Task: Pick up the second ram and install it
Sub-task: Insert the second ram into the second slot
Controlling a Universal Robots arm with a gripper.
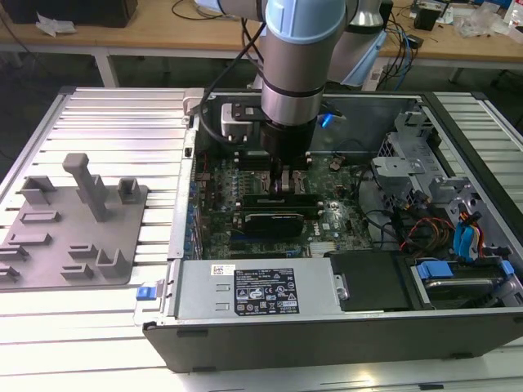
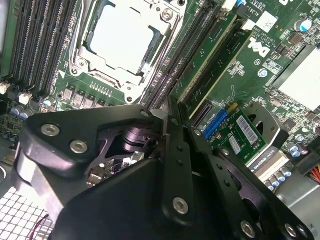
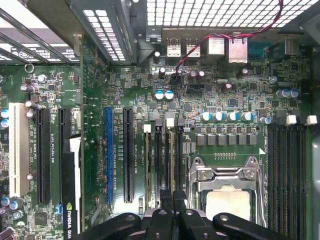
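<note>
Standing low inside the case (image 1: 327,331), the closed tool (image 3: 173,196) crowds the memory slots (image 3: 161,150).

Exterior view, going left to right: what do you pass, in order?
Grey fixture with upright post → gripper down over the motherboard in the open case → metal drive cage → blue cables.

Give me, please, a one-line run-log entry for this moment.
arm: down inside open case | gripper: shut, at memory slots beside CPU socket | second ram in grip: cannot tell
</note>
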